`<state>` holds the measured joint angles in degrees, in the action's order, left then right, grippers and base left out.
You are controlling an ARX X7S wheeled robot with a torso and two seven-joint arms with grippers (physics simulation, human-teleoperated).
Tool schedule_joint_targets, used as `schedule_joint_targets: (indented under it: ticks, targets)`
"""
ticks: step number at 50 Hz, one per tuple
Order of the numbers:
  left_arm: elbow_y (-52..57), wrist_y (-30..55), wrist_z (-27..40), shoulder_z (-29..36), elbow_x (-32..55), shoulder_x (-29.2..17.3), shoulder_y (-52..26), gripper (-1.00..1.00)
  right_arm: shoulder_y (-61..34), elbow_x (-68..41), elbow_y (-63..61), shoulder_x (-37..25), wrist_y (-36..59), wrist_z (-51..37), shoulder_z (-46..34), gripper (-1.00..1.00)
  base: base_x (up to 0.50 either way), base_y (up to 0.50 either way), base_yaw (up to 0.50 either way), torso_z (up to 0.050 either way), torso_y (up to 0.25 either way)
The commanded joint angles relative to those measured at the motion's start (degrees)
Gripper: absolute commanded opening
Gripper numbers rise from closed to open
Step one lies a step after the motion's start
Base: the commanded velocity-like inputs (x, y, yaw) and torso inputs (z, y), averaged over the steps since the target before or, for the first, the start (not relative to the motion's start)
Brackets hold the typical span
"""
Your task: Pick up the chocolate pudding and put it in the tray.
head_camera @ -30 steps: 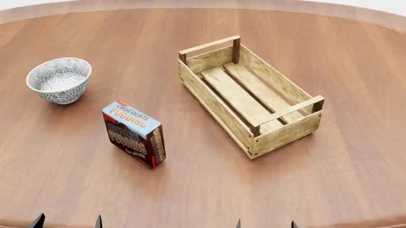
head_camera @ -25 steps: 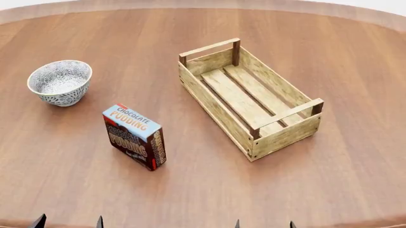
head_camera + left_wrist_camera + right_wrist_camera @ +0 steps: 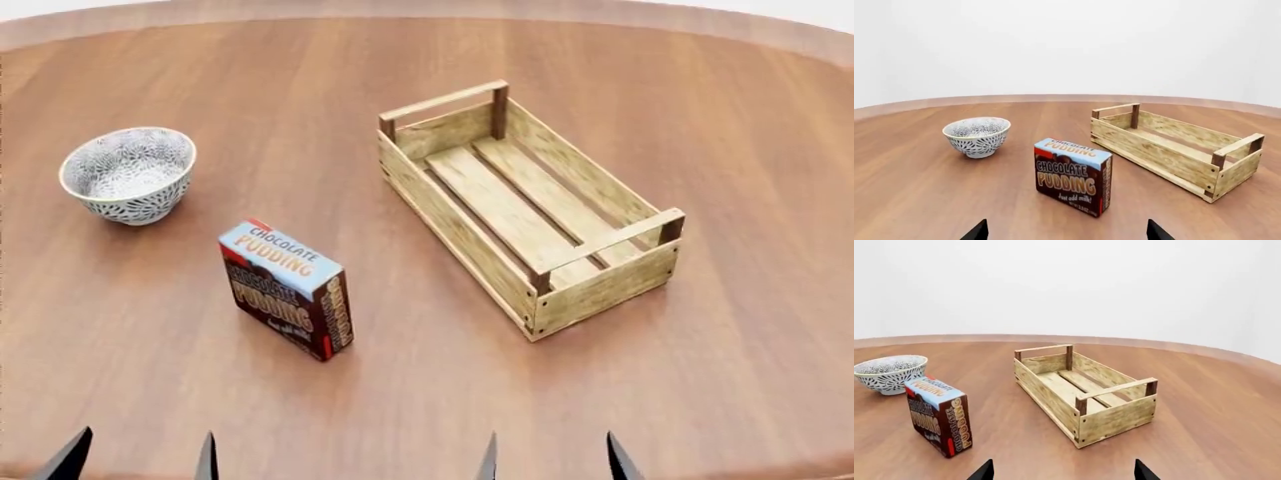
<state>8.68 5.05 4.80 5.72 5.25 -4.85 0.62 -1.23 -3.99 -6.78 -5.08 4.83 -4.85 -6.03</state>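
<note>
The chocolate pudding (image 3: 287, 290) is a small dark brown carton with a light-blue top, standing upright on the wooden table left of centre; it also shows in the left wrist view (image 3: 1073, 175) and the right wrist view (image 3: 939, 415). The tray (image 3: 527, 205), a long light-wood slatted crate with bar handles, lies to its right, empty, and shows in the left wrist view (image 3: 1174, 150) and the right wrist view (image 3: 1081, 390). My left gripper (image 3: 136, 458) and right gripper (image 3: 550, 458) are both open and empty at the near table edge, well short of the carton.
A round grey-white patterned bowl (image 3: 128, 173) stands at the far left, behind and left of the carton. The round wooden table (image 3: 400, 380) stretches wide between my grippers and the objects, and past the crate.
The fingertips of both grippers have risen a little into the head view. The objects have shifted slightly down and right in that view; nothing was touched.
</note>
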Motion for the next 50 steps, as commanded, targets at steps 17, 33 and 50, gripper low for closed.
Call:
schedule_joint_targets:
  ticks: [17, 33, 50]
  targets:
    - [4.3, 2.8, 1.2, 2.0, 4.2, -1.9, 1.0, 1.00, -1.5, -2.3, 0.5, -1.6, 0.5, -1.0, -2.7, 1.00, 0.25, 0.09, 0.00, 0.000, 0.000]
    - [6.0, 3.6, 1.8, 2.9, 5.6, -2.9, 1.2, 1.00, -1.8, -3.6, -0.5, -2.3, 1.1, -1.7, -3.3, 1.00, 0.33, 0.05, 0.00, 0.000, 0.000]
    - [6.3, 3.7, 2.6, 3.8, 6.1, -3.6, 1.1, 1.00, -2.2, -4.3, -0.5, -2.9, 0.7, -2.6, -3.9, 1.00, 0.36, 0.03, 0.00, 0.000, 0.000]
